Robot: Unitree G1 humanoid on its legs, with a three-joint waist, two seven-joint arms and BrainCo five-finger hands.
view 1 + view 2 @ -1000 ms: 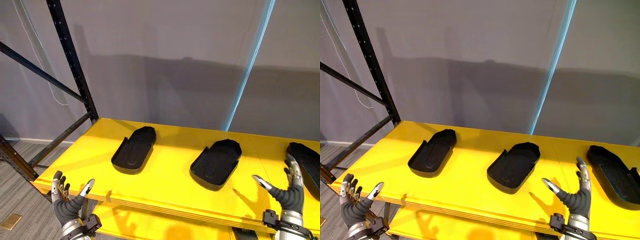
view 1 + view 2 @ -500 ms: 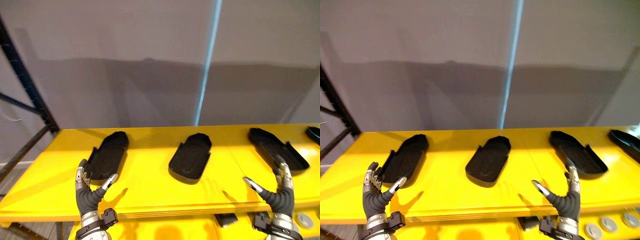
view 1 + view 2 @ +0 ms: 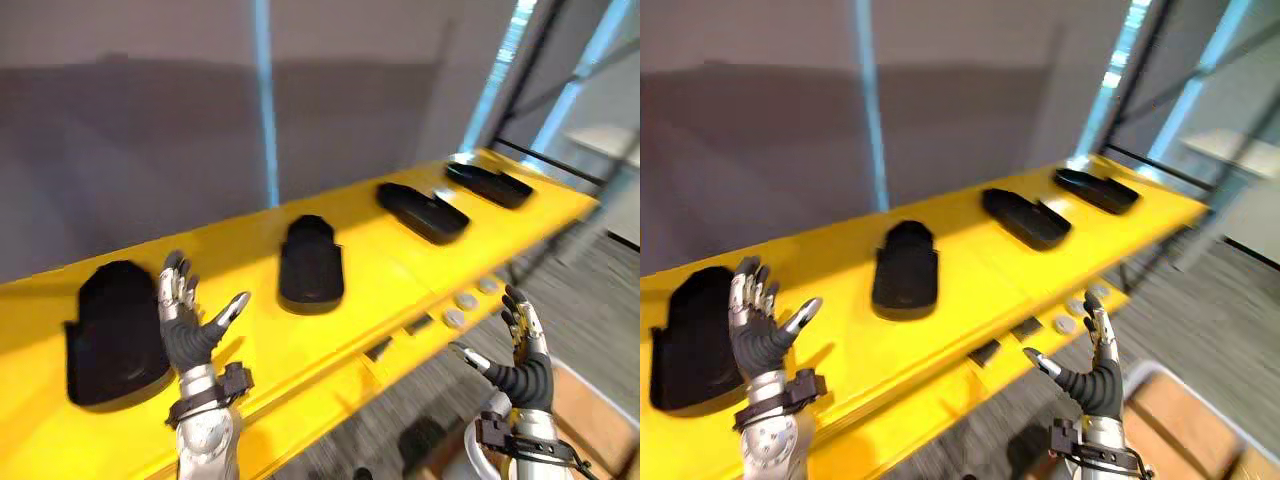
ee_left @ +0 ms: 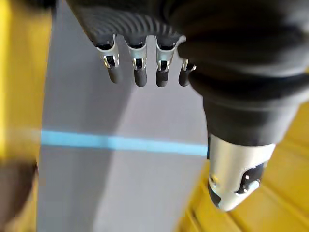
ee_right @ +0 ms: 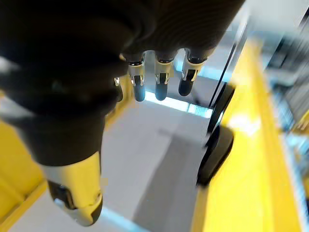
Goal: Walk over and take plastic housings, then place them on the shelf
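Four black plastic housings (image 3: 310, 265) sit in a row along the yellow shelf (image 3: 372, 292), spaced apart, none stacked. The leftmost housing (image 3: 115, 335) is at the shelf's left end and the rightmost housing (image 3: 490, 183) is near its right end. Left robot hand (image 3: 190, 330) is raised at the shelf's front edge, just beside the leftmost housing on its right. Its fingers are straight and spread, thumb out, and it's released with nothing in it. Right robot hand (image 3: 525, 365) is out past the front edge, over the grey floor (image 3: 590, 290) and well apart from every housing. It's also released and empty. A grey wall (image 3: 130, 130) with a light-blue strip (image 3: 265, 100) stands behind the shelf.
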